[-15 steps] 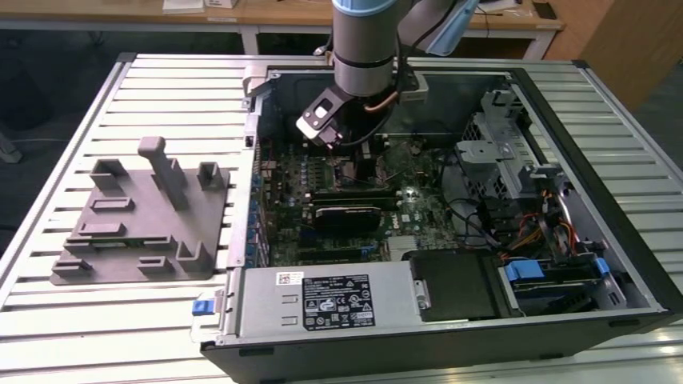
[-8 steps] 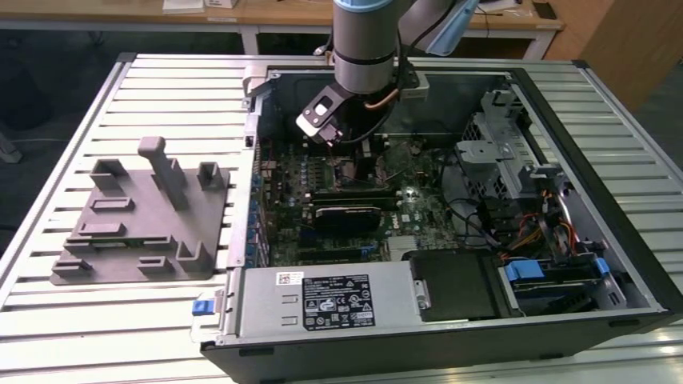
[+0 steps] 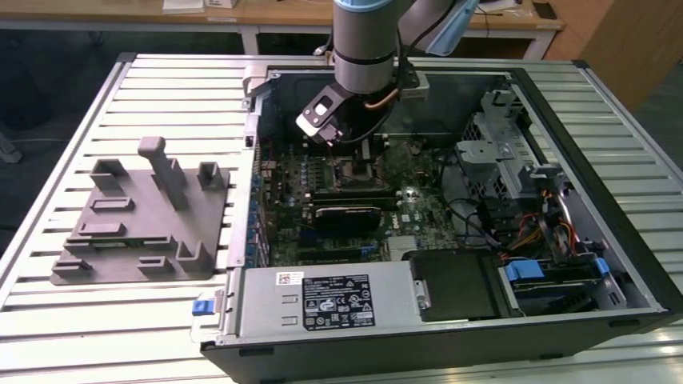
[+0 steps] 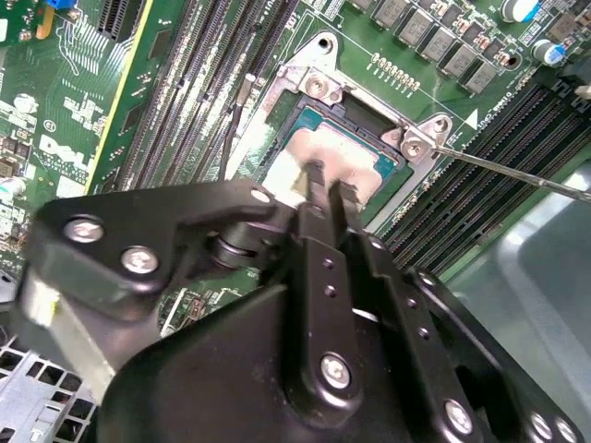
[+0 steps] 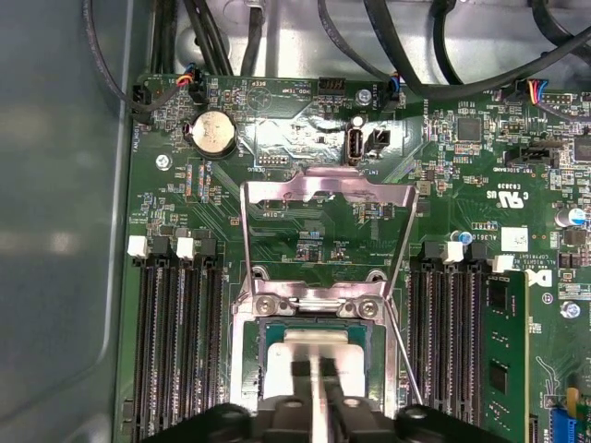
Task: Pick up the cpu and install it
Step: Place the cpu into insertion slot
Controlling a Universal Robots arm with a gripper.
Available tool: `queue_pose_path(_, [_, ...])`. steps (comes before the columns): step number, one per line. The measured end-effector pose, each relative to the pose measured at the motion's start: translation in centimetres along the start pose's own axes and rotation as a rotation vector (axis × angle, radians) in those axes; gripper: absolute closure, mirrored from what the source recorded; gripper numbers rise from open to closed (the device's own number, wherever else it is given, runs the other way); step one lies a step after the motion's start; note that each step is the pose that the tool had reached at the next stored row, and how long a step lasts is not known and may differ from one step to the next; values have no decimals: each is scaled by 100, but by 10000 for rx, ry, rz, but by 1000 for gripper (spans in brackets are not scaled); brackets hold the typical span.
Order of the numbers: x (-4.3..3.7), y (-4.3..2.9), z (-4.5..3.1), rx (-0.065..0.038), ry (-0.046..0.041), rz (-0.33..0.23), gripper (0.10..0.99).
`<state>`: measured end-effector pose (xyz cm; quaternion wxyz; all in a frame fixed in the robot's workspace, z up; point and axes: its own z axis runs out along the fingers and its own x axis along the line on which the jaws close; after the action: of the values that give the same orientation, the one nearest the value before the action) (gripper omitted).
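- The open computer case [image 3: 625, 264] lay on its side on the slatted bench [image 3: 64, 320], with the motherboard [image 3: 421, 210] facing up.
- On the bench at the exterior view's left sat the grey holder [image 3: 144, 224], well apart from the work. The labelled power supply [image 3: 320, 300] filled the case's near edge.
- In the first wrist view, the socket's metal load plate [image 5: 323, 189] stood swung open beyond the socket [image 5: 251, 343], and its thin lever [image 5: 404, 355] slanted just beside it.
- Rows of memory slots [image 5: 175, 341] flanked the socket, with one green memory module [image 5: 506, 341] seated. Black cables [image 5: 406, 55] looped past the board's far edge, near a coin cell [image 5: 211, 134].
- The cpu [image 5: 314, 341] [image 4: 286, 157] lay flat inside the open socket, silver top up.
- The arm [image 3: 369, 40] reached straight down into the case over the socket.
- The tool [image 5: 316, 369] [image 4: 325, 186] hung over the middle of the cpu. Its fingers [image 4: 315, 175] were drawn almost together with only a slit between them, tips at the chip's top and gripping nothing that I could see.
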<state>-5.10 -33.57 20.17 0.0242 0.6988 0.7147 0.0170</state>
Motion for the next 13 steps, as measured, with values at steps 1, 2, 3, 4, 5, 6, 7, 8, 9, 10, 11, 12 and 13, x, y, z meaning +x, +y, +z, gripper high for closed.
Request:
queue_pose_path(1, [0,0,0,0,0,0,922])
queue_pose_path(2, [0,0,0,0,0,0,922])
queue_pose_path(3, [0,0,-1,0,0,0,980])
queue_pose_path(4, [0,0,-1,0,0,0,980])
queue_pose_path(5, [0,0,-1,0,0,0,980])
queue_pose_path(6, [0,0,-1,0,0,0,980])
queue_pose_path(7, [0,0,-2,0,2,1,980])
queue_pose_path(8, [-1,0,0,1,8,22,980])
queue_pose_path(9, [-1,-1,3,1,10,92,980])
queue_pose_path(10, [-1,-1,4,3,6,172,980])
queue_pose_path(11, [-1,-1,5,4,6,201,980])
queue_pose_path(12, [-1,-1,7,1,11,207,980])
queue_pose_path(13, [-1,-1,11,0,19,209,980])
